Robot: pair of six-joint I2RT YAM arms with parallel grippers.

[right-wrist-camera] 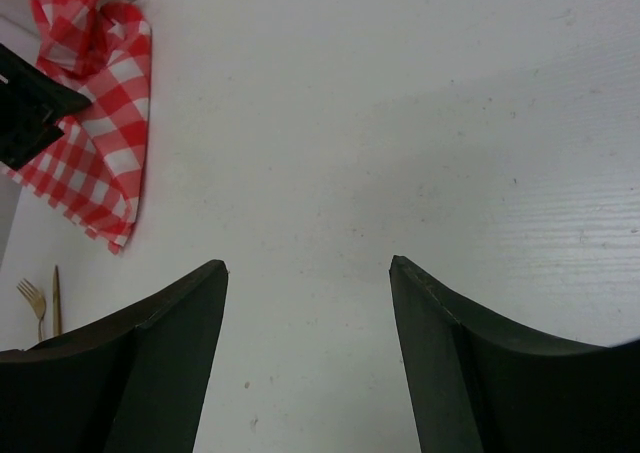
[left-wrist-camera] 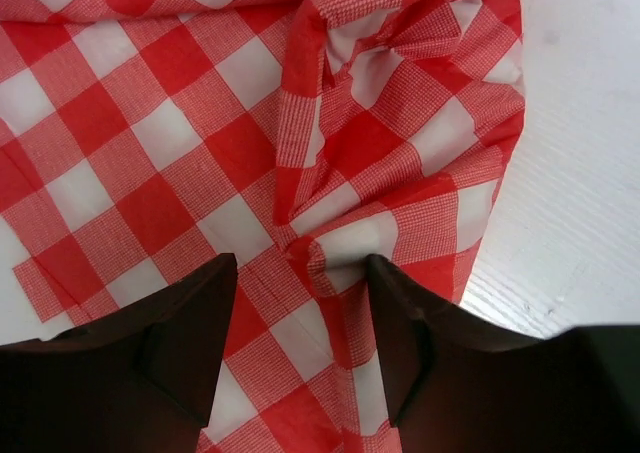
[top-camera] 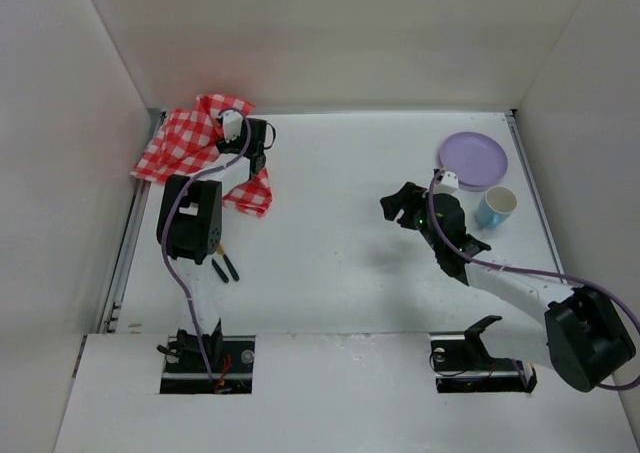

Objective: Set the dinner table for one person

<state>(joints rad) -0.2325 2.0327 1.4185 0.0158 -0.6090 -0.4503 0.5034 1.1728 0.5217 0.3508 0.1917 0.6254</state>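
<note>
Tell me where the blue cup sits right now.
In the top view the blue cup stands on the dinner table, far right, just in front of the purple plate and right of the right gripper.

One checked cloth [top-camera: 190, 143], one purple plate [top-camera: 473, 160], one blue cup [top-camera: 496, 207], one fork [right-wrist-camera: 33, 303].

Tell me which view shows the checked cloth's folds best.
Left wrist: the red-and-white checked cloth fills it, creases sharp, ahead of the left gripper. Top external shows its whole crumpled outline, small. Right wrist catches only an edge.
</note>
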